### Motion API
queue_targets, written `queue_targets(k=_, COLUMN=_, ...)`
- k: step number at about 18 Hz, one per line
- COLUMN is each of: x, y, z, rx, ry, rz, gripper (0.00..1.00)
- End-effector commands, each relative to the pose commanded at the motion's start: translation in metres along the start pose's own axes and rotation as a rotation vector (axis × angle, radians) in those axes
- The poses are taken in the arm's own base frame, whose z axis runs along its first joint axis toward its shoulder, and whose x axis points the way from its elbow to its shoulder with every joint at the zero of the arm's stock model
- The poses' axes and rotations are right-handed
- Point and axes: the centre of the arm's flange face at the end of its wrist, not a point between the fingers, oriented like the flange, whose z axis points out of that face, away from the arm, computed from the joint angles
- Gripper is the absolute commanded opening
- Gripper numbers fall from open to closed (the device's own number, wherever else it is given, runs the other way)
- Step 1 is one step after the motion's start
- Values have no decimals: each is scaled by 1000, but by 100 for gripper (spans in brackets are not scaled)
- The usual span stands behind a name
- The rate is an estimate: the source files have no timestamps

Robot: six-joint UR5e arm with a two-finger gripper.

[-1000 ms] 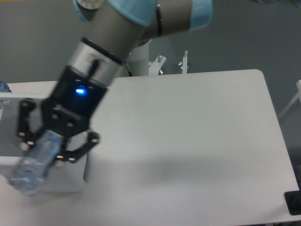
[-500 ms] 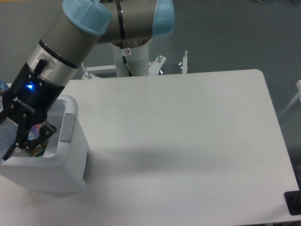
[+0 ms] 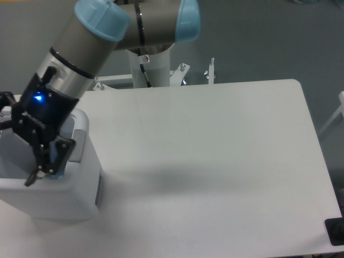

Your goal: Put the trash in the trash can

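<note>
The trash can (image 3: 64, 196) is a boxy white bin with a grey side panel, standing at the table's left edge. My gripper (image 3: 24, 158) hangs over its opening with the jaws spread wide; one fingertip (image 3: 33, 176) reaches down inside the rim. Nothing shows between the fingers. A small bluish clear patch inside the bin beside that finger looks like part of the plastic bottle (image 3: 58, 173); the rest of it is hidden by the gripper and the bin wall. The crumpled white carton is out of sight.
The white table (image 3: 215, 161) runs right to a rounded edge. The arm's white base column (image 3: 150, 70) and metal brackets (image 3: 209, 72) stand behind the table. A black object (image 3: 336, 231) sits at the lower right corner.
A second ago the gripper held the bottle in front of the bin. It carried it left over the opening, and the jaws now stand open with the bottle gone from them.
</note>
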Motion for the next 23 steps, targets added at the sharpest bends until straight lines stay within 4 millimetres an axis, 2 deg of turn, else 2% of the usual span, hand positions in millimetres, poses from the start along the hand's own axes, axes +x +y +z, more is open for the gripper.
queue_targets(k=2, x=-40, y=9, z=-16, rx=5, ry=-48, rz=-34, gripper=100)
queue_targets(k=5, x=-108, y=39, z=-41, rx=-3, ry=-122, rz=-64, gripper=100)
queue_targets(k=7, x=-152, y=63, z=-54, rx=-17, ry=-162, rz=-78, gripper=100)
queue_targets(k=10, x=-205, y=102, z=-65, rx=-68, ry=-237, rz=-105, gripper=100)
queue_targets(k=12, x=-237, y=132, z=-78, rx=-133, ry=-302, rz=-61, gripper=100)
queue_targets(k=15, x=-264, y=176, z=-88, rx=-212, ry=-335, rz=-37, gripper=100)
queue_targets(k=18, x=-274, y=200, z=-91, rx=-336, ry=-395, rz=-8, gripper=100)
queue_targets(k=20, x=-281, y=219, z=-95, rx=-490, ry=-468, rz=62, gripper=100)
queue_targets(k=23, x=-284, y=237, z=-96, rx=-656, ry=-493, rz=149, gripper=100)
